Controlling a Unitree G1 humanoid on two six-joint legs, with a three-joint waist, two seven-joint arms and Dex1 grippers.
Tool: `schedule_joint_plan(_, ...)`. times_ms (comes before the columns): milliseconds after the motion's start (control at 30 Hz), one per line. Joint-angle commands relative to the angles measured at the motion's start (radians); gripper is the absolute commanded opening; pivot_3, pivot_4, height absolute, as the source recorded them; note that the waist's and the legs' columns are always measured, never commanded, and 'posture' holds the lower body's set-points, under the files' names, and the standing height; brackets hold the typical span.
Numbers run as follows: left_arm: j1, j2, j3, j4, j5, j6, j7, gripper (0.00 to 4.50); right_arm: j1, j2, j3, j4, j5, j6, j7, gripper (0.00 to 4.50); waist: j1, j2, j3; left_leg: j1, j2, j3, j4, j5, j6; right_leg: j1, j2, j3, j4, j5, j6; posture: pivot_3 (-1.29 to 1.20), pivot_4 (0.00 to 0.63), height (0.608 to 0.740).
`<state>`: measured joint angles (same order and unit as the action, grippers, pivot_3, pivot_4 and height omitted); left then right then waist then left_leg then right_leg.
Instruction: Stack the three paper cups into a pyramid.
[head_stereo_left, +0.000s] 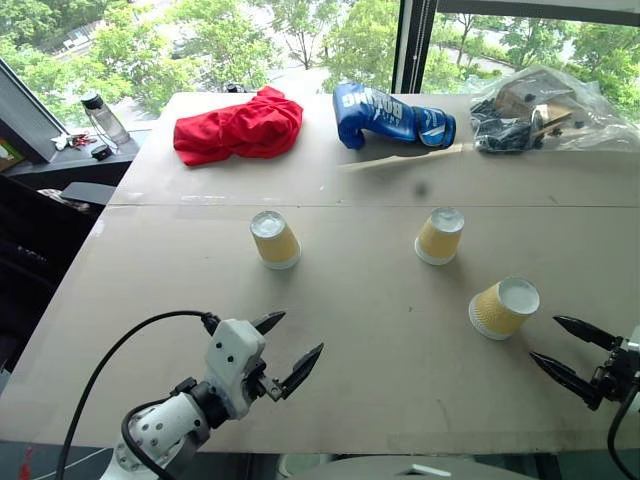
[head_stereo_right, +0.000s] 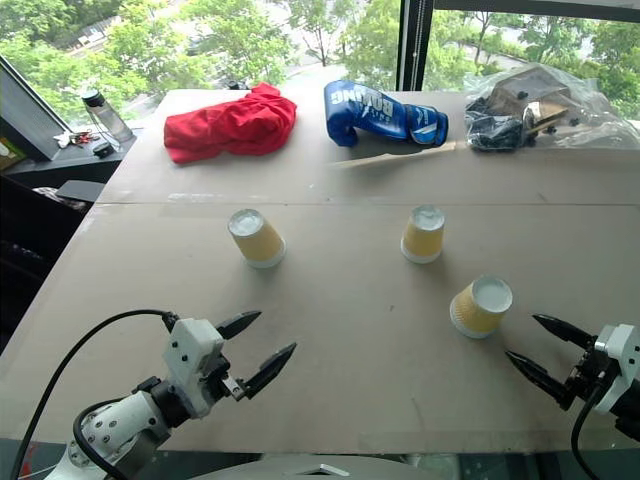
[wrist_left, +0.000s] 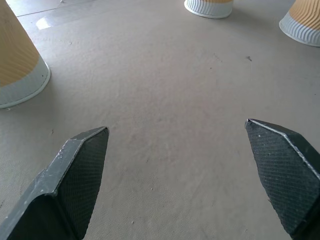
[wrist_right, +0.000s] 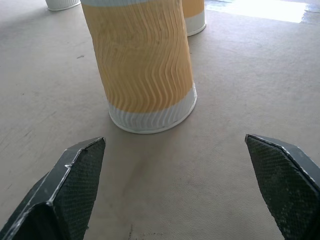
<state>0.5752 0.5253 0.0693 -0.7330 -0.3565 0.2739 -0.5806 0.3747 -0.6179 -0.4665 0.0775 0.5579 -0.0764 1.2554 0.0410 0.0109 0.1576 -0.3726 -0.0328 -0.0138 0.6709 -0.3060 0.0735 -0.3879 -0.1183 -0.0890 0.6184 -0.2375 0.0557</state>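
Three paper cups stand upside down and well apart on the table: the left cup, the middle cup and the right cup. The right end effector, fingers spread and empty, hovers just beside the right cup. The left end effector, also spread and empty, sits nearer than the left cup, apart from it.

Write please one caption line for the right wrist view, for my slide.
Open right claw facing a nearby upside-down yellow-tan ribbed paper cup on the beige table, not touching it.
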Motion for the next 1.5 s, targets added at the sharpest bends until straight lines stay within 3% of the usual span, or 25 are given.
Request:
schedule_joint_plan(33, 0.003, -0.003, 0.004, 0.012, 0.006, -0.039, -0.012, 4.50, -0.006, -0.029, -0.010, 0.007, 0.005, -0.007, 0.021, 4.43, 0.000, 0.000, 0.000, 0.000, 0.000, 0.000, 0.000, 0.000, 0.000, 0.000, 0.000, 0.000, 0.000, 0.000, 0.000, 0.00, 0.150, 0.737)
schedule_joint_plan(533, 0.000, -0.007, -0.001, 0.049, 0.016, -0.083, -0.048, 4.50, -0.011, -0.053, -0.008, 0.024, 0.007, -0.004, 0.038, 4.43, 0.000, 0.000, 0.000, 0.001, 0.000, 0.001, 0.001, 0.000, 0.000, 0.000, 0.001, 0.001, 0.001, 0.000, -0.001, 0.00, 0.150, 0.737)
schedule_joint_plan(833, 0.014, -0.019, 0.056, 0.052, -0.069, -0.071, -0.067, 4.50, -0.005, -0.050, 0.000, 0.030, 0.001, 0.000, 0.039, 4.43, 0.000, 0.000, 0.000, 0.001, 0.001, 0.001, 0.001, 0.000, 0.000, 0.000, 0.001, 0.001, 0.002, 0.001, -0.001, 0.00, 0.150, 0.737)
schedule_joint_plan(1000, -0.015, -0.034, 0.077, 0.105, 0.013, -0.171, -0.046, 4.50, -0.003, -0.066, -0.022, 0.038, 0.007, -0.005, 0.041, 4.43, 0.000, 0.000, 0.000, 0.001, 0.001, 0.002, 0.002, 0.000, 0.000, 0.000, 0.001, 0.001, 0.002, 0.001, -0.001, 0.00, 0.150, 0.737)
schedule_joint_plan(1233, -0.115, -0.142, 0.154, 0.158, 0.007, -0.237, 0.071, 4.50, 0.049, -0.133, -0.144, -0.135, 0.174, 0.120, 0.076, 4.43, 0.001, 0.000, 0.000, 0.001, 0.001, 0.003, 0.003, 0.000, 0.000, 0.000, 0.001, 0.003, 0.002, 0.001, -0.002, 0.00, 0.150, 0.737)
schedule_joint_plan(1500, -0.285, -0.149, 0.176, 0.259, 0.056, -0.229, 0.139, 4.50, 0.045, -0.175, -0.221, -0.460, 0.377, 0.288, 0.013, 4.43, 0.004, -0.002, 0.000, 0.003, 0.002, 0.003, 0.004, 0.000, 0.000, 0.002, 0.003, 0.002, 0.004, 0.004, 0.001, 0.00, 0.150, 0.737)
